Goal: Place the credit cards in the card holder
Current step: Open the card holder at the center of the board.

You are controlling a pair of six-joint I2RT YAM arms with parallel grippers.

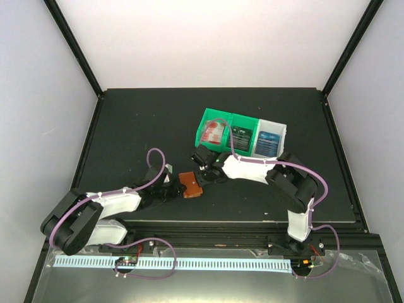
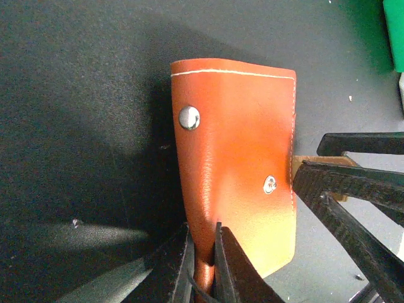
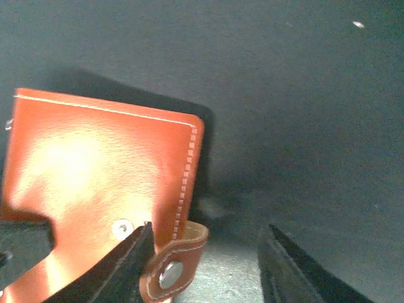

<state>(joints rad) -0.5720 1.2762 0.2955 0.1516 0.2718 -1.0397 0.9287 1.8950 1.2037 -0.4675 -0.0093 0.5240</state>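
LEFT: your left gripper (image 2: pixel 202 255) pinches the card holder (image 2: pixel 237 170) by its edge, anchoring it mid-frame | RIGHT: your right gripper (image 3: pixel 207 232) stands wide and empty at the strap (image 3: pixel 175 264), likely to open the holder | CARDS: credit cards (image 1: pixel 215 134) lie in the bins (image 1: pixel 208 114), upper right

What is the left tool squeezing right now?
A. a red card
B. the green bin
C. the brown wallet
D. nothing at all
C. In the left wrist view, the left tool has its two fingers closed on the bottom edge of the brown card holder.
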